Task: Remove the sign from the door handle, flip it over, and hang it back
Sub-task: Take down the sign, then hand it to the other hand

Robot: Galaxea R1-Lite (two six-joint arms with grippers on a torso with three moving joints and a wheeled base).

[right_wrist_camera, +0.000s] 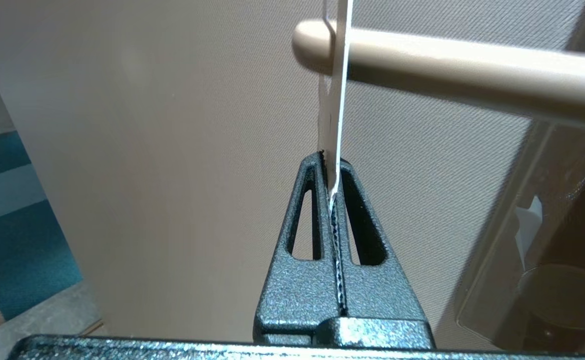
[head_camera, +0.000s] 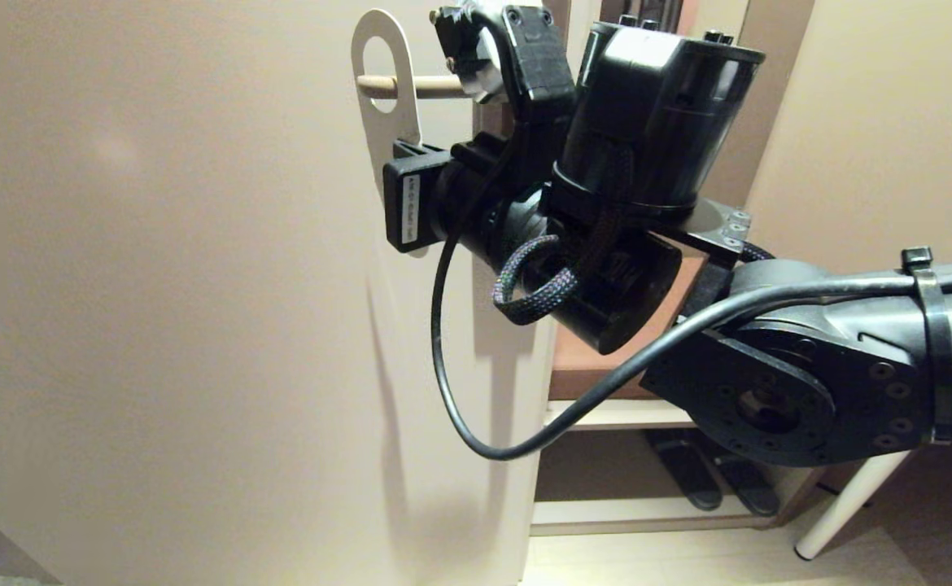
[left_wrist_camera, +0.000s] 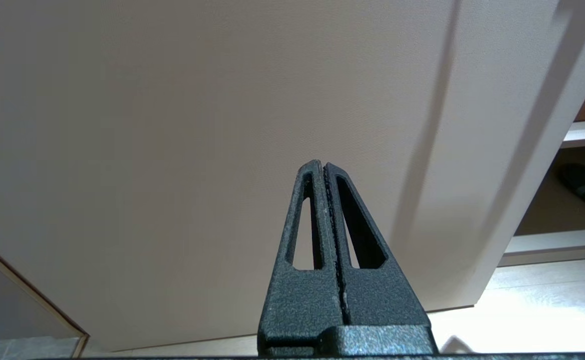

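I see the door filling my head view, the door handle at twelve o'clock. The sign hangs looped on it, white face out. My right gripper is clamped on its edge; lifting off, flipping and rehanging apparently remain. Left gripper rests closed, empty.

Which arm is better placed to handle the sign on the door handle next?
The right. Its hand is shut on the sign, which hangs on the door handle. The left hand is shut, holding nothing, facing bare door.
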